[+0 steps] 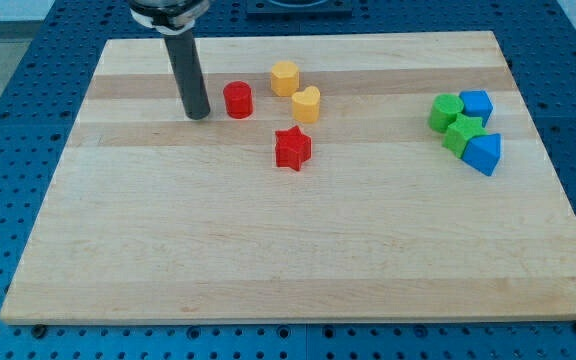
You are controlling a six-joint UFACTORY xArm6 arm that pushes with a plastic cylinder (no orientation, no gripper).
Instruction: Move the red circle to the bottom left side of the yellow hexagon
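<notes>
The red circle (pixel 238 100) stands on the wooden board near the view's top, left of centre. The yellow hexagon (pixel 285 77) is up and to the right of it, a small gap apart. My tip (pixel 197 115) rests on the board just left of the red circle, close to it but not clearly touching. The dark rod rises from the tip to the view's top edge.
A yellow heart (pixel 306 104) sits just below and right of the hexagon. A red star (pixel 292 148) lies below the heart. At the view's right, two green blocks (pixel 446 113) (pixel 463 135) and two blue blocks (pixel 476 104) (pixel 483 153) cluster together. The board's edge (pixel 298 318) runs along the bottom.
</notes>
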